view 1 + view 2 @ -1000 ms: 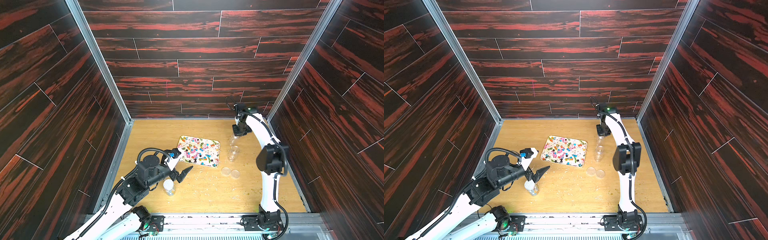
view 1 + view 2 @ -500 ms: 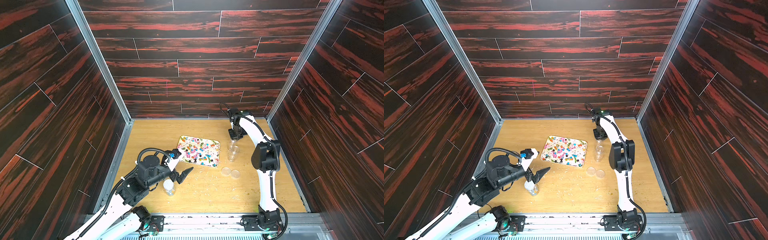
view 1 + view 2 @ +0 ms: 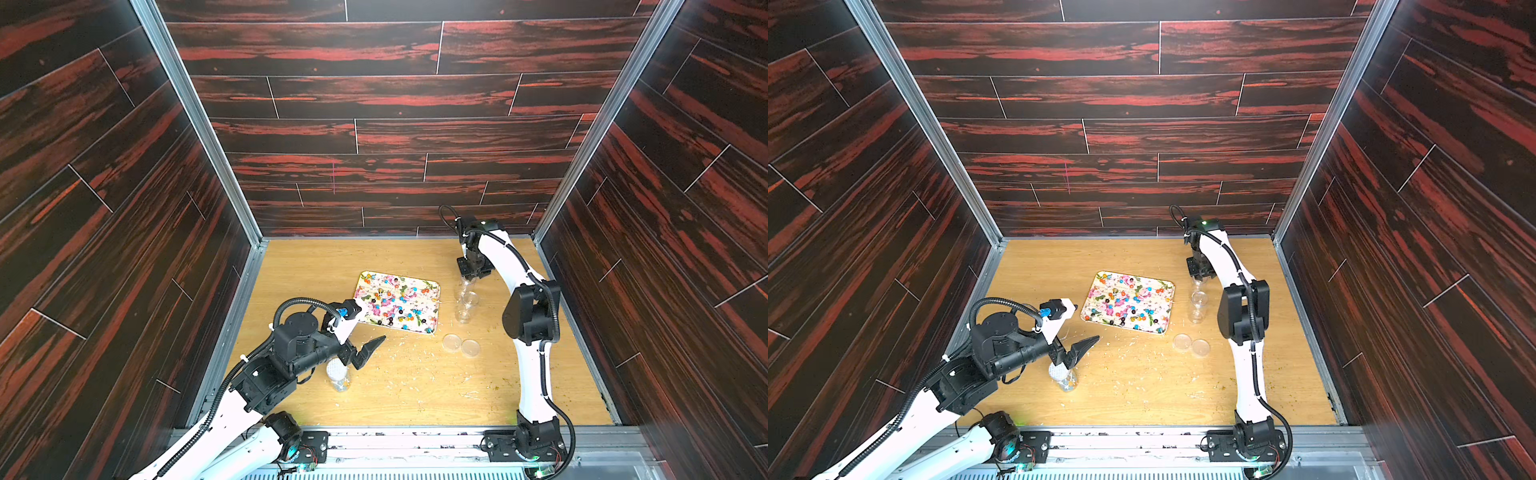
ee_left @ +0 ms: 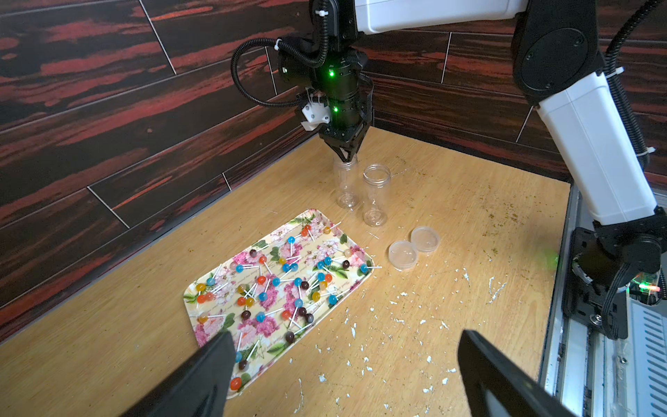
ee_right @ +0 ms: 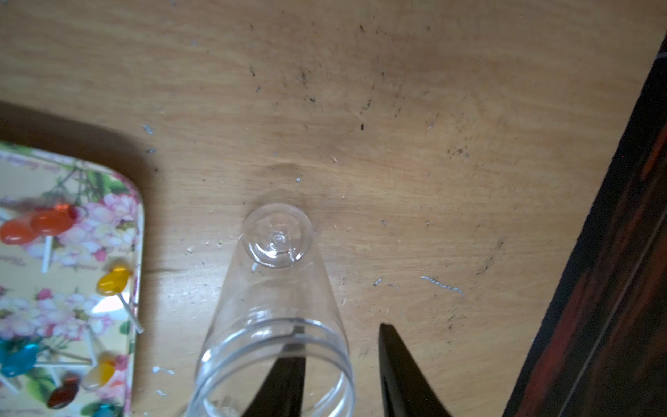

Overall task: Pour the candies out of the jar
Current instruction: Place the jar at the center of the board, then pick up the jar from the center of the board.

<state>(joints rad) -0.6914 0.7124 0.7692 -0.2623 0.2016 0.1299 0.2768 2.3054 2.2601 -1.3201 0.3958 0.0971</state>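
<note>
Clear plastic jar (image 5: 278, 289) stands upright, mouth up, right end effector (image 5: 341, 335) partly open astride its rim, gripping nothing.

Clear plastic jar (image 5: 278, 289), glossy candies (image 4: 263, 296)

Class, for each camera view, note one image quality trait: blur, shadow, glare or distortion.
Right wrist view: the candies look smeared, and the tray throws a dark shadow on the table. Left wrist view: the left gripper looms dark and soft in front; green lights glare on the right arm. Both top views: the wide lens splays the walls.
</note>
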